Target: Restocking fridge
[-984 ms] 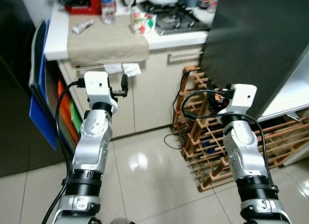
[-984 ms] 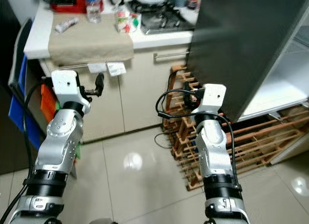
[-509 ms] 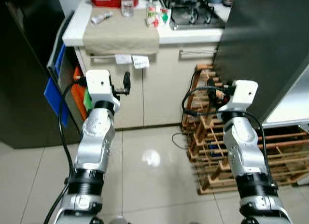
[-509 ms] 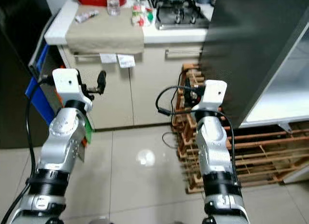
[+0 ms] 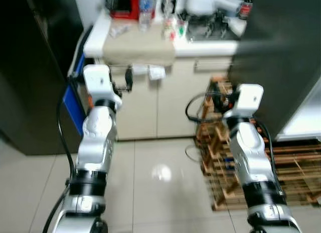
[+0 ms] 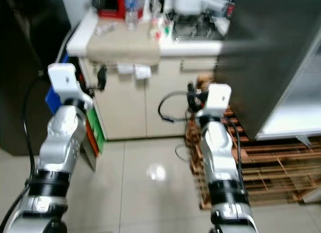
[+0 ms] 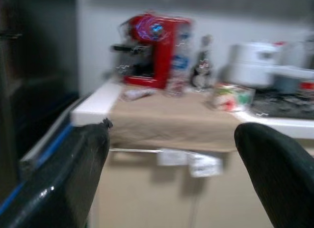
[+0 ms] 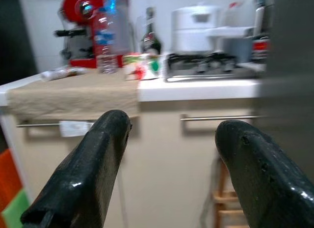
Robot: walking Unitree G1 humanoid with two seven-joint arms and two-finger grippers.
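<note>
Wrist views resolve a red coffee machine (image 7: 156, 51) and clear plastic water bottle (image 8: 106, 41) on the white worktop (image 5: 200, 47). Left end effector (image 7: 171, 154) and right end effector (image 8: 171, 139): both spread, empty. Glossy beige tiled floor (image 5: 160, 193).

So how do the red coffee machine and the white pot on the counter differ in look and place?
The coffee machine is red and tall, at the counter's left end beside the water bottle. The pot is white, squat and rounded, further right, on the stove. The coffee machine stands by the beige cloth; the pot is clear of it. Both stand upright at the back of the counter, untouched by either gripper.
</note>
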